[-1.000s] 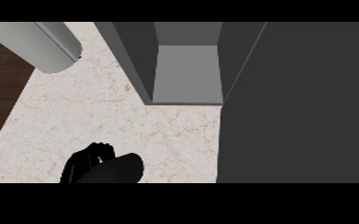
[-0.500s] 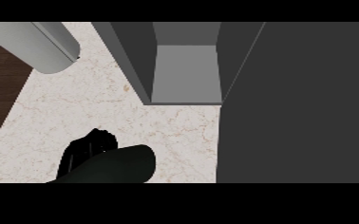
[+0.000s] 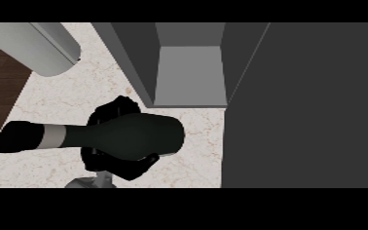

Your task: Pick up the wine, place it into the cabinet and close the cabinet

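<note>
Now the left hand (image 3: 115,163) is curled around the dark wine bottle (image 3: 133,136), holding it on its side above the marble counter (image 3: 194,161), neck toward the left. Since a moment ago, hand and bottle have risen toward the open cabinet (image 3: 188,78), whose door (image 3: 298,102) stands wide at right.

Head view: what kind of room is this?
Probably a kitchen: a pale marbled counter, an open grey cabinet on it, and a dark wine bottle held in a hand.
</note>
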`<act>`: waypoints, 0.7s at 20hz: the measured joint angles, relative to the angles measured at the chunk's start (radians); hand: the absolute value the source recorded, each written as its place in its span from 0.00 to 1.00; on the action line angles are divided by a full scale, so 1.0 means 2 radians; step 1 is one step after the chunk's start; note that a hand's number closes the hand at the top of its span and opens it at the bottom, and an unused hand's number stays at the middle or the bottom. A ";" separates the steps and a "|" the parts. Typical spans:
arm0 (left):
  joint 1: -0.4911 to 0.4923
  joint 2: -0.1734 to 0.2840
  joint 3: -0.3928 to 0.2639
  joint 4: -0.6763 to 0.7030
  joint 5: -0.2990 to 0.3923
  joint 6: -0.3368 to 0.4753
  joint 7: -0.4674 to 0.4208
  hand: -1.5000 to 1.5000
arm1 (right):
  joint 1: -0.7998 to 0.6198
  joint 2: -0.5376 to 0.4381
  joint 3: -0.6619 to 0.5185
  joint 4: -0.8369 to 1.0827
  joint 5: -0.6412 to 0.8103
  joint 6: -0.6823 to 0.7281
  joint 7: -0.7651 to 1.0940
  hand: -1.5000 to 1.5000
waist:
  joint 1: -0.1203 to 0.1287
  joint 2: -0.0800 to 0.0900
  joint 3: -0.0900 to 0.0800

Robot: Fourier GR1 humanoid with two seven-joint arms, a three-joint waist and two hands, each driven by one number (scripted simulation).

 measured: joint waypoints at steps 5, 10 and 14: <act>-0.069 0.000 -0.015 0.046 -0.009 0.057 -0.005 1.00 | -0.012 -0.007 -0.012 0.005 -0.009 0.001 0.006 0.00 | -0.001 0.000 0.000; -0.127 0.000 -0.024 0.101 -0.030 0.090 -0.004 1.00 | 0.000 -0.004 -0.009 0.003 -0.001 0.007 -0.005 0.00 | -0.001 0.000 0.000; -0.153 0.000 -0.046 0.147 -0.033 0.111 -0.018 1.00 | -0.011 0.001 -0.005 0.015 0.009 0.002 -0.009 0.00 | -0.001 0.000 0.000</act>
